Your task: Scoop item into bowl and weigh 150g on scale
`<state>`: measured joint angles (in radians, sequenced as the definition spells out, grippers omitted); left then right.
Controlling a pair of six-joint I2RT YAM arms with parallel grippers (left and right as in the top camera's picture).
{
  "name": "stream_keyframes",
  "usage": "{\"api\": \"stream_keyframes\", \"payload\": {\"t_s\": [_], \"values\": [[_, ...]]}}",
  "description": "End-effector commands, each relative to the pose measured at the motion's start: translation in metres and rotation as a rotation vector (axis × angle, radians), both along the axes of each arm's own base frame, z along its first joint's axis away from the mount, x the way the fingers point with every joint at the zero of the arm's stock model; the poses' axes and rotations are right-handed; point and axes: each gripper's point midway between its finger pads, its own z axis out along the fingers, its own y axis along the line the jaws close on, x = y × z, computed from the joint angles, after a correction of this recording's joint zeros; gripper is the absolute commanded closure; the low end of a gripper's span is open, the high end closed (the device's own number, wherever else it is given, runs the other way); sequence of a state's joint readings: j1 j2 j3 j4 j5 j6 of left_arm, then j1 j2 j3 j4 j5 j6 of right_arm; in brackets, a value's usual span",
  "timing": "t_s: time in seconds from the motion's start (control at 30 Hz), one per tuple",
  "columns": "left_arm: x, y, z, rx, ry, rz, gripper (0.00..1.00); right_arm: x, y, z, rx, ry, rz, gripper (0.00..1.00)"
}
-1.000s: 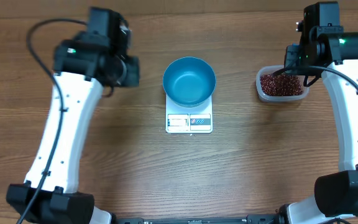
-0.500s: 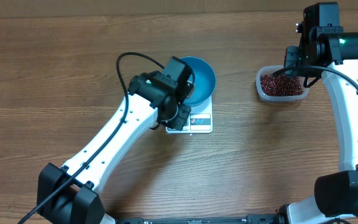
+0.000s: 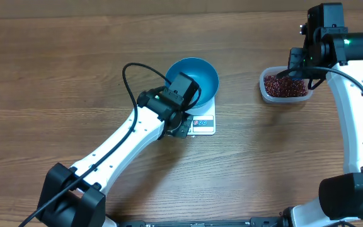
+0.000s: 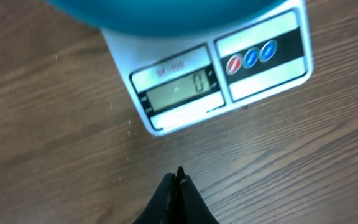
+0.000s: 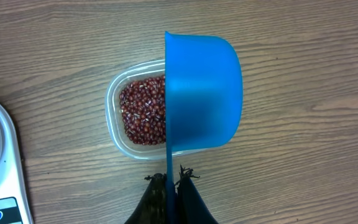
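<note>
Overhead, the left arm (image 3: 125, 142) hides part of the scale (image 3: 204, 123) under the bowl (image 3: 197, 72), mid-table. Left gripper (image 4: 179, 182) is pinched together, empty, beside the display (image 4: 176, 93); right gripper (image 5: 173, 180) clamps the scoop (image 5: 204, 93), which hides half the beans (image 5: 143, 118) far right.

Bright, even light from above on my table (image 3: 43, 75), soft faint shadow beside the left arm (image 3: 123, 137), overhead view crisp, left wrist view slightly soft, bowl (image 4: 166, 12) blurred up close, scale (image 4: 219, 78) display still legible to me, scoop (image 5: 204, 93) evenly lit
</note>
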<state>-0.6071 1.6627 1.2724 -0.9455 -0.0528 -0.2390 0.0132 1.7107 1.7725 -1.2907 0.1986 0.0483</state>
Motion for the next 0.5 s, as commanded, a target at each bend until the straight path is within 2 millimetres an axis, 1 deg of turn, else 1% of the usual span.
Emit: {"api": "stream_keyframes", "payload": {"t_s": [0.0,0.1,0.23,0.37,0.47], "values": [[-0.003,0.003,0.002,-0.011,0.0,0.037,0.95,0.002,-0.002,0.0,-0.005,-0.006,-0.008,0.96],[-0.005,0.004,-0.001,-0.013,0.009,0.064,0.96,0.004,-0.002,0.001,-0.005,-0.014,-0.008,0.96],[-0.01,0.007,-0.009,-0.01,0.032,0.113,0.95,0.005,-0.002,0.001,-0.005,-0.02,-0.008,0.96],[-0.012,0.008,-0.015,-0.002,0.027,0.106,0.95,0.006,-0.002,0.001,-0.005,-0.021,-0.008,0.96],[-0.011,0.005,-0.015,-0.01,0.019,0.101,0.95,0.006,-0.002,0.001,-0.005,-0.023,-0.008,0.96]]}}
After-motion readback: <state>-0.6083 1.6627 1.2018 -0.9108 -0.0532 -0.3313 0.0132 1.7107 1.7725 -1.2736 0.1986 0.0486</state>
